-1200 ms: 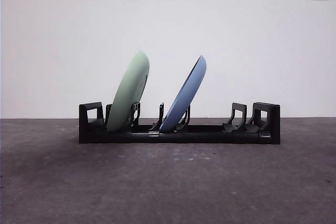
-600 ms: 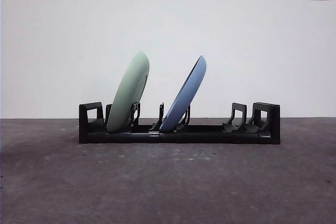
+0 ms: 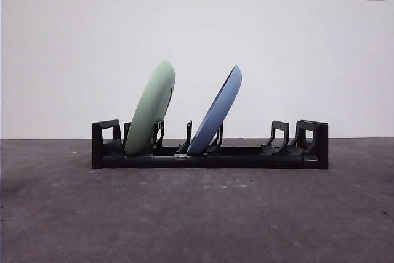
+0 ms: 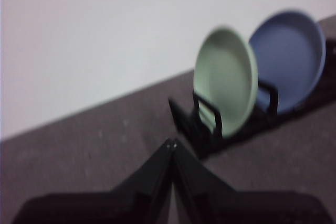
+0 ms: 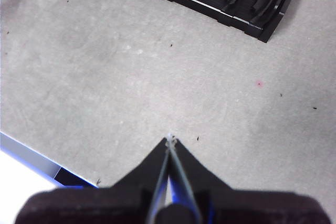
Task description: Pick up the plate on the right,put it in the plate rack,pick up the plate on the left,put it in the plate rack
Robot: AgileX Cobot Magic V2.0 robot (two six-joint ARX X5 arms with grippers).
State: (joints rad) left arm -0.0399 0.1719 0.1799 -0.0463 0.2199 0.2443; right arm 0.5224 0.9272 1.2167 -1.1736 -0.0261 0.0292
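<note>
both plates racked: green plate (image 3: 151,108) and blue plate (image 3: 217,110) leaning in the plate rack (image 3: 209,152); best kept clear, left gripper (image 4: 171,145) and right gripper (image 5: 170,140) closed, empty.

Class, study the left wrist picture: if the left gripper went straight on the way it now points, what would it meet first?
Probably the near blocky end of the plate rack, with the green plate just behind it. The left gripper is shut; the blurred picture leaves depth uncertain.
</note>
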